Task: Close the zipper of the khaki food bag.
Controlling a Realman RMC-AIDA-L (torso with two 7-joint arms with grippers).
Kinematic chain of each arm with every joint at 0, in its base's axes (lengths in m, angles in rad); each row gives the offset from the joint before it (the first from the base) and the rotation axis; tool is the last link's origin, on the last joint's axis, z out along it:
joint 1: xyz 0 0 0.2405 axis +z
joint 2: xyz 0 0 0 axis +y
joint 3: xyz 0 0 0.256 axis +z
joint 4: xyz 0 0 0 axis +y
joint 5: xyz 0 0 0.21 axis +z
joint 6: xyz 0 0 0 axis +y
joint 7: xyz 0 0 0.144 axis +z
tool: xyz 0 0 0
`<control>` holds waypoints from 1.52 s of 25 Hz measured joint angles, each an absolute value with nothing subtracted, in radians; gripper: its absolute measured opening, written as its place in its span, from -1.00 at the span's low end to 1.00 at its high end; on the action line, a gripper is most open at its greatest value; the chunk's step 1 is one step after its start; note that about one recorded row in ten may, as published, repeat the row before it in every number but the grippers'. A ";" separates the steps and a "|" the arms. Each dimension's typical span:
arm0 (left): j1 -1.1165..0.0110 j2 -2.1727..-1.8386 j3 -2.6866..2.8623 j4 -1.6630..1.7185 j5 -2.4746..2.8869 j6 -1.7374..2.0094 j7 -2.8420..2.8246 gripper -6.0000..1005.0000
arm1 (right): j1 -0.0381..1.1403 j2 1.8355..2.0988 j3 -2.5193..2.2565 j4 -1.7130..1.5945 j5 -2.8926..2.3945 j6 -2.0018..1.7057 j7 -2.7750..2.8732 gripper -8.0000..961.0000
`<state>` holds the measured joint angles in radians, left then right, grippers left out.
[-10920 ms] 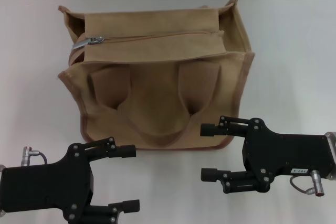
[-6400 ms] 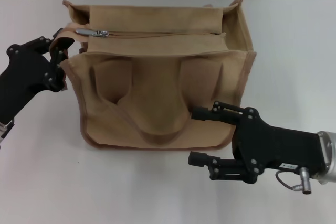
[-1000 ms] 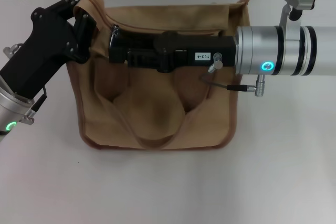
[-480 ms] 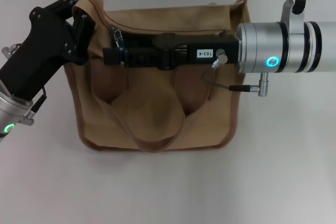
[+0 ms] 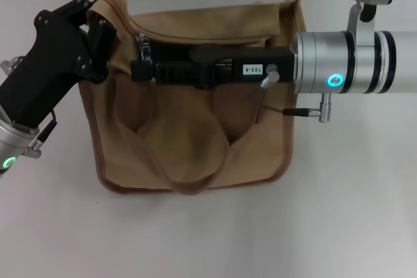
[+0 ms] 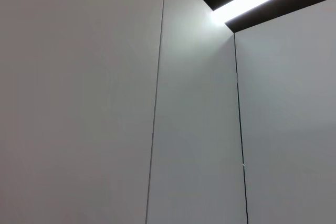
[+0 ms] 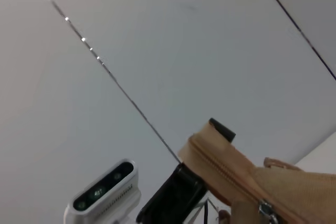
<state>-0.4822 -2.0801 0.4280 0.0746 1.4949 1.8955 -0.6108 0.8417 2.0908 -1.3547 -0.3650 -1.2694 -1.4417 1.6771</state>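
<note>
Item one, the bag (image 5: 195,141): you have a tan canvas tote with loop handles sitting on the white surface (image 5: 352,193), filling the centre of the head view.

Item two, the zipper (image 5: 189,32): it runs across the bag's top panel, in the upper middle of the frame. Its silver pull tab (image 5: 143,46) stands toward the upper left, right at the tip of the right claw (image 5: 138,69).

Item three, the right claw: the arm reaches in from the right edge and lies lengthwise over the bag's top. You see the fingers at the tab, but whether they actually grip it you cannot tell. In the right wrist view the tab (image 7: 266,211) shows at the bottom edge on a raised fold of the bag (image 7: 247,182).

Item four, the left claw (image 5: 101,27): it sits at the upper left of the head view, pinched onto the bag's raised left corner, with tan fabric held between the black fingers.

Item five, contents: the bag's inside is hidden from you.
</note>
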 joint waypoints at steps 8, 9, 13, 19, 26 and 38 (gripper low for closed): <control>-0.475 -2.080 0.428 0.065 1.499 1.898 -0.607 -0.80 | 0.819 2.091 -1.352 -0.373 -1.267 -1.448 1.632 -0.20; -0.475 -2.080 0.429 0.065 1.500 1.898 -0.607 -0.80 | 0.818 2.091 -1.352 -0.373 -1.267 -1.447 1.632 -0.31; -0.475 -2.080 0.429 0.064 1.501 1.898 -0.607 -0.80 | 0.818 2.091 -1.356 -0.372 -1.266 -1.446 1.632 -0.67; -0.474 -2.080 0.430 0.064 1.501 1.897 -0.608 -0.79 | 0.814 2.091 -1.351 -0.367 -1.265 -1.446 1.635 -0.98; -0.465 -2.080 0.424 0.065 1.498 1.887 -0.607 -0.79 | 0.787 2.084 -1.350 -0.372 -1.266 -1.448 1.647 -0.98; -0.427 -2.074 0.334 0.077 1.496 1.844 -0.606 -0.78 | 0.698 2.054 -1.337 -0.445 -1.272 -1.458 1.714 -0.98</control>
